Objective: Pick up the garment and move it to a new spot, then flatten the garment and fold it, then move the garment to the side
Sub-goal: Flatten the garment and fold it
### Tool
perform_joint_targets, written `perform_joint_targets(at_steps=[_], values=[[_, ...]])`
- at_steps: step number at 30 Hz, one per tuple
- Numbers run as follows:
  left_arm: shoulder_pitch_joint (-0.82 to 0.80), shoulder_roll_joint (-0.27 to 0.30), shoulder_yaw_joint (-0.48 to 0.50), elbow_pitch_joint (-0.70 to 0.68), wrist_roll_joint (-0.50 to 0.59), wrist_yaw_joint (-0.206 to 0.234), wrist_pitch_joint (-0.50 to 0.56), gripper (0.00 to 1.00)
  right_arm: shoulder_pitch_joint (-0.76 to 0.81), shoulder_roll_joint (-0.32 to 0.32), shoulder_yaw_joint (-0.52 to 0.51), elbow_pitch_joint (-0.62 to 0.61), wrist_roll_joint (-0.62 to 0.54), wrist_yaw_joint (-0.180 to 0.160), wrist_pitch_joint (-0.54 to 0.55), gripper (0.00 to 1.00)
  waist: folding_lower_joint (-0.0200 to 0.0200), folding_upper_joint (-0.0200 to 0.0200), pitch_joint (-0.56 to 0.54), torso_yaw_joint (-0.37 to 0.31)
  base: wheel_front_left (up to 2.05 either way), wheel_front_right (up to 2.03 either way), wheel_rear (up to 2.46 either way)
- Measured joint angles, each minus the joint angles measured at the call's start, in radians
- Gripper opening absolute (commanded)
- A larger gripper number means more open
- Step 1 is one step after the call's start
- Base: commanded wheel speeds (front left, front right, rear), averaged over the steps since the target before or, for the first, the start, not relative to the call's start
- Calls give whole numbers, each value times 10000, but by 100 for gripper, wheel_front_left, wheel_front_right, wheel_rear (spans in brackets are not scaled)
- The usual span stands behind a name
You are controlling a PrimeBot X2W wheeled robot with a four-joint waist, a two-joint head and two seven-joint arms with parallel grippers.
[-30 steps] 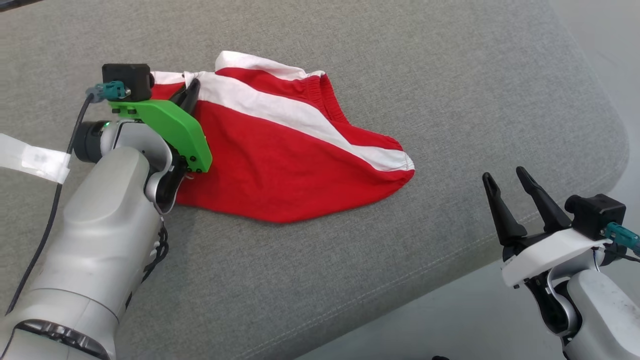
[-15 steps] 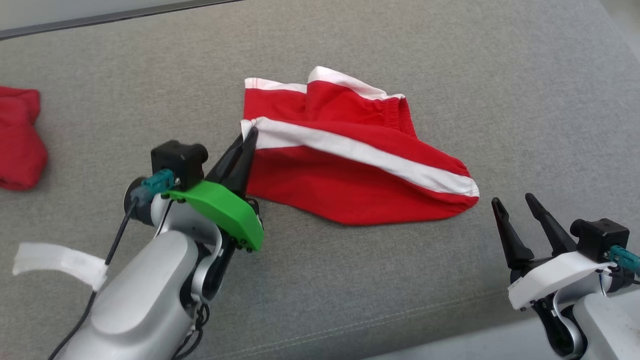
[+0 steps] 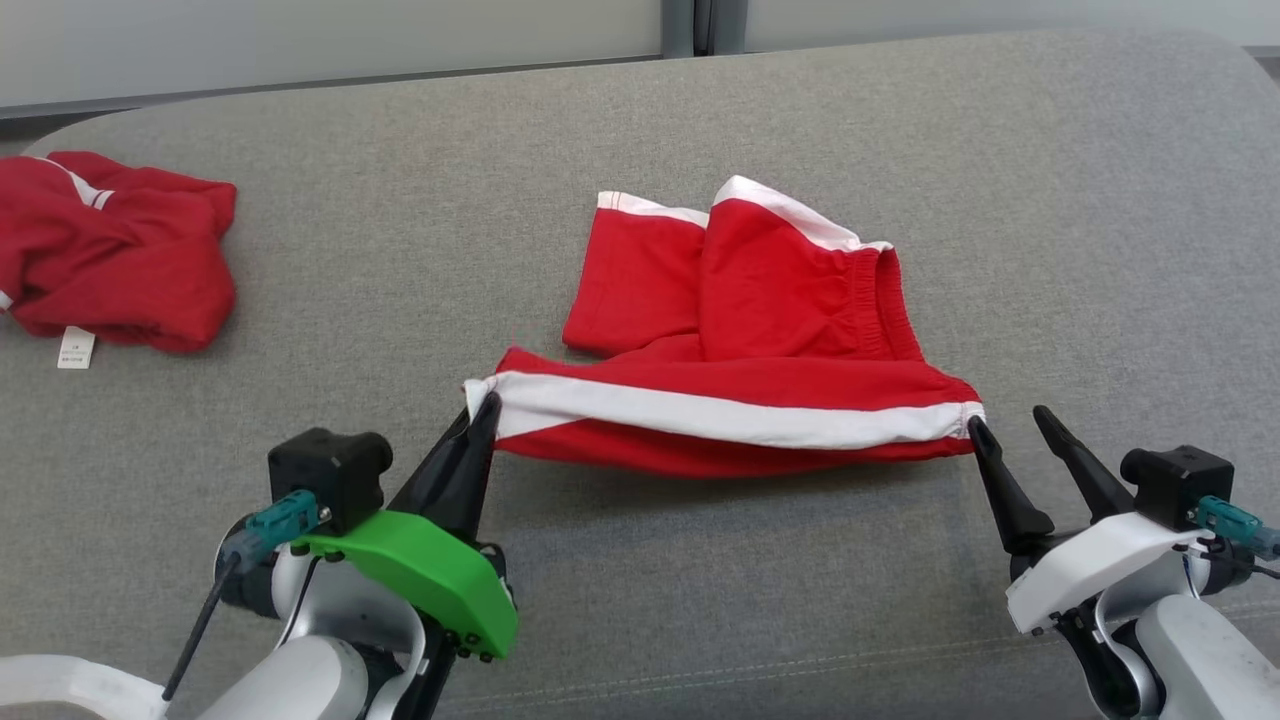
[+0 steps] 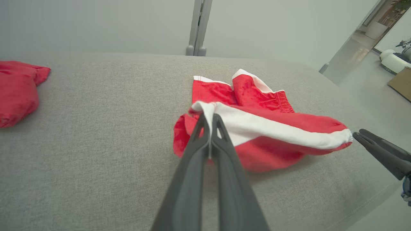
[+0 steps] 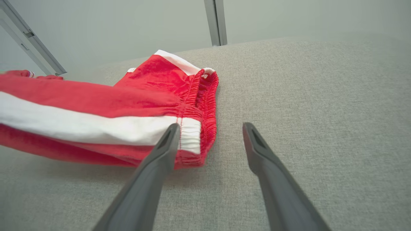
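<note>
The left gripper (image 3: 486, 408) (image 4: 209, 117) is clamped shut on a white-striped corner of the garment (image 3: 760, 335) (image 4: 257, 128) (image 5: 96, 106), a pair of red shorts, holding that corner well above the grey fabric-covered desk (image 3: 640, 130). From the head view the tip of its near finger shows in front of the pinched cloth. The pale forearm behind the green cover on its wrist is cut off by the frame's bottom edge.

From that hold the striped front fold runs across to the elastic waistband end near the right gripper (image 3: 1006, 420) (image 5: 211, 126) (image 4: 359, 133). A dark shadow lies on the desk under this fold, and whatever is beneath it cannot be seen. The rest of the shorts lies flat farther back, near the middle of the desk, with one white-hemmed leg doubled over.

The right gripper stands with its fingers spread wide and nothing between them. Its inner finger sits right at the waistband's end; whether it touches the cloth is hard to tell, since in the right wrist view the finger covers part of the white stripe.

Well apart, at the desk's far left corner, a second red garment (image 3: 120, 260) (image 4: 16, 93) lies bunched, cut off by the frame, with a small white label (image 3: 76, 347) too small to read.
</note>
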Motion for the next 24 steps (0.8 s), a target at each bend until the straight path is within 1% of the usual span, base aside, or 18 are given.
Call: perform_joint_targets(at_steps=[2, 4, 5, 6, 10, 18, 19, 21, 22, 23, 24], values=[[215, -6, 59, 357, -58, 17, -146, 0, -77, 4, 96, 58, 4, 0, 82, 100, 0, 0, -22, -16, 0, 0, 0], [384, -171, 219, 796, -368, -119, -399, 0, -224, 2, 203, 161, 10, 0, 127, 100, 0, 0, 6, -74, 0, 0, 0], [429, -295, 257, 1085, -527, -244, -500, 0, -315, 0, 263, 213, 10, 0, 130, 100, 0, 0, 31, -116, 0, 0, 0], [450, -476, 351, 1726, -694, -495, -754, 0, -465, -12, 378, 278, 10, 0, 142, 100, 0, 0, 96, -219, 0, 0, 0], [434, -924, 562, 3149, -1099, -1016, -1223, 0, -717, -38, 491, 372, 12, 0, 138, 100, 0, 0, 222, -459, 0, 0, 0], [100, -1517, 901, 5666, -1517, -1918, -1941, 0, -1058, -155, 619, 385, 33, 0, 119, 100, 0, 0, 471, -935, 0, 0, 0], [66, -1580, 924, 5925, -1588, -2029, -1990, 8, -1067, -159, 633, 393, 40, 0, 117, 100, 0, 0, 492, -977, 0, 0, 0], [-20, -1674, 940, 6483, -1687, -2226, -2048, 42, -1082, -155, 677, 405, 40, 0, 109, 100, 0, 0, 516, -1042, 0, 0, 0], [-65, -1724, 928, 6692, -1689, -2320, -2125, 69, -1091, -157, 690, 414, 40, 0, 109, 100, 0, 0, 514, -1065, 0, 0, 0], [-105, -1778, 924, 6874, -1708, -2412, -2140, 100, -1102, -157, 702, 420, 40, 0, 107, 100, 0, 0, 499, -1076, 0, 0, 0], [-131, -1835, 928, 7045, -1732, -2495, -2201, 100, -1106, -159, 708, 430, 42, 0, 105, 100, 0, 0, 479, -1076, 0, 0, 0]])
